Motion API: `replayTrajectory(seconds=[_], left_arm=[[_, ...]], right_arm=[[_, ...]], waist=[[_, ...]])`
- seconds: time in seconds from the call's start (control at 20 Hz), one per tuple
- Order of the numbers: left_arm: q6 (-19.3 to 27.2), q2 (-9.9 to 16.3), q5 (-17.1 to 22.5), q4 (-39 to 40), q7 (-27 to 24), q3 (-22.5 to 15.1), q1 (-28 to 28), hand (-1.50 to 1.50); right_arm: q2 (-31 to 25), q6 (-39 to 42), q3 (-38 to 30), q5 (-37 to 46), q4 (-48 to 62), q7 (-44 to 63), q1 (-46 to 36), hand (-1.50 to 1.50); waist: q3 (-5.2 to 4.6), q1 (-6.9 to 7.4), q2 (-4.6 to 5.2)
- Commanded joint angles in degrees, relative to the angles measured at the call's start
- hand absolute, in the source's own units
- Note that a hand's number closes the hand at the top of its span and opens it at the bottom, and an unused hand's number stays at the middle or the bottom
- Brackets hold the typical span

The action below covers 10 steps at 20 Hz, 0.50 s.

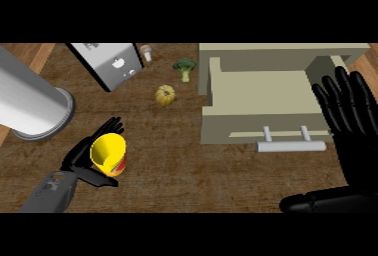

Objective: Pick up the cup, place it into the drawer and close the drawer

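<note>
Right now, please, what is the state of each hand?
Left hand: open beside the yellow cup, not holding it.
Right hand: open, fingers straight, holding nothing, beside the open drawer.

The left hand [83,157] was black throughout, with slim, segmented fingers [111,125] and a flat, angular thumb piece that looked blocky beside them. It joined a grey forearm [50,192], rounded and smooth, with a few small darker marks near the wrist that were too small to read. The right hand [353,112] was the same glossy black, its long fingers built of short, rounded sections with faint highlights along their edges. Below it a thick black part [325,202], rounded like a padded tube, showed a dull sheen along its top.
</note>
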Motion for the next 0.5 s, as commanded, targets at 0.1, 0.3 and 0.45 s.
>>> replayTrajectory(seconds=[0.1,0.3,0.45], left_arm=[[-14.1,-1.5,1.2,-0.5,-7.6,-2.3,1.8,-1.50],[-19.2,0.2,4.7,-0.2,-4.6,-1.2,-0.9,1.50],[-15.9,-1.8,4.7,-2.6,-7.8,-2.2,0.4,1.50]], right_arm=[[1.3,-1.4,2.3,2.3,-1.2,0.8,0.2,-1.50],[0.5,-0.9,0.8,1.3,-0.4,0.6,-0.3,-1.50],[0.2,-1.4,0.1,1.2,-1.2,1.4,-0.6,-1.50]], waist=[[-0.04,0.50,-0.14],[-0.06,-0.01,0.05],[-0.06,0.10,-0.09]])
